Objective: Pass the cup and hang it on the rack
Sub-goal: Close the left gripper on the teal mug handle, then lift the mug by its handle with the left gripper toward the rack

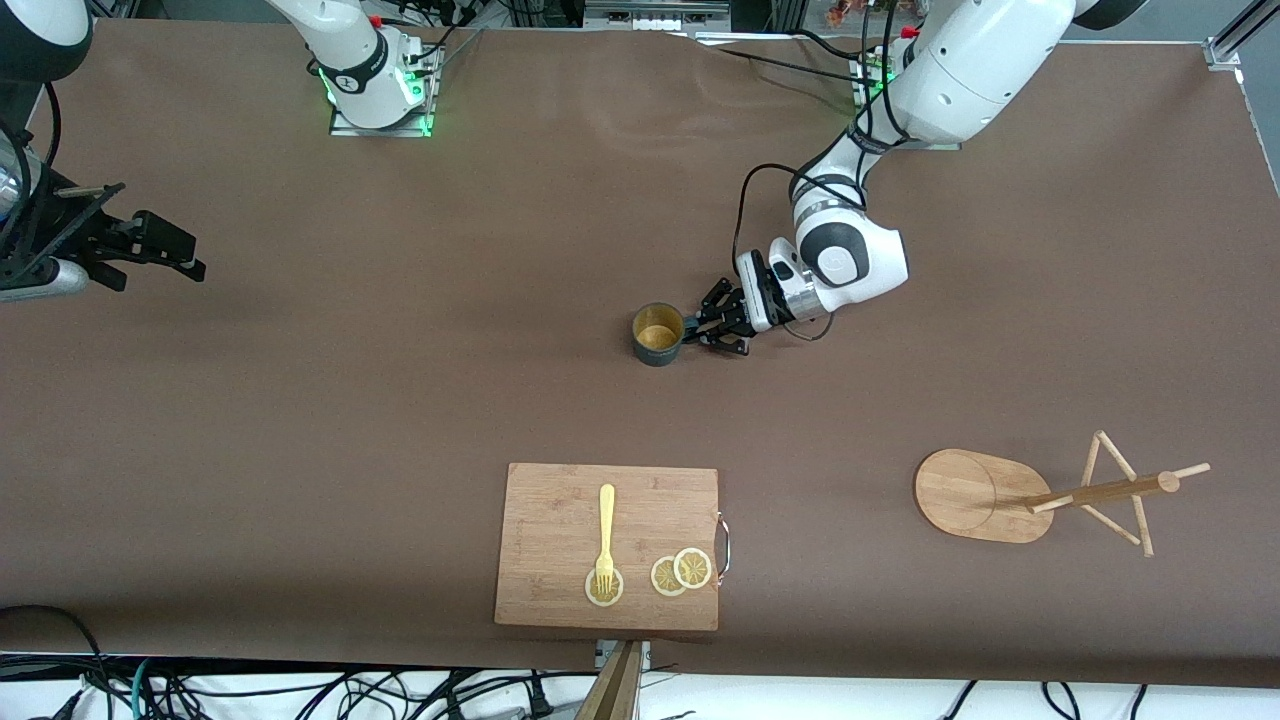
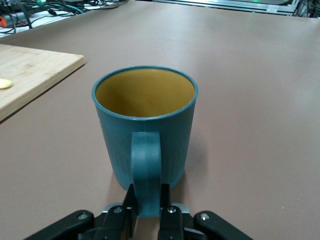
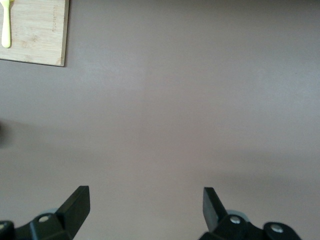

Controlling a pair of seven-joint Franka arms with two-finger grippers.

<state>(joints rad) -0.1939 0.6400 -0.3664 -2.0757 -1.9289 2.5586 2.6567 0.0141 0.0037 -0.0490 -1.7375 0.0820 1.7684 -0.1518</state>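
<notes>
The dark teal cup (image 1: 657, 335) with a mustard-yellow inside stands upright on the brown table near its middle. My left gripper (image 1: 692, 330) is low at the table beside it, and in the left wrist view my left gripper (image 2: 146, 205) is shut on the handle of the cup (image 2: 145, 125), one finger on each side. The wooden rack (image 1: 1090, 492) stands on its oval base toward the left arm's end, nearer the front camera than the cup. My right gripper (image 1: 190, 255) waits open and empty in the air over the right arm's end; the right wrist view shows my right gripper (image 3: 145, 205) over bare table.
A wooden cutting board (image 1: 560, 530) with a metal handle lies nearer the front camera than the cup. It carries a yellow fork (image 1: 606, 530) and lemon slices (image 1: 682, 572). The board's corner shows in the left wrist view (image 2: 30, 70) and right wrist view (image 3: 40, 30).
</notes>
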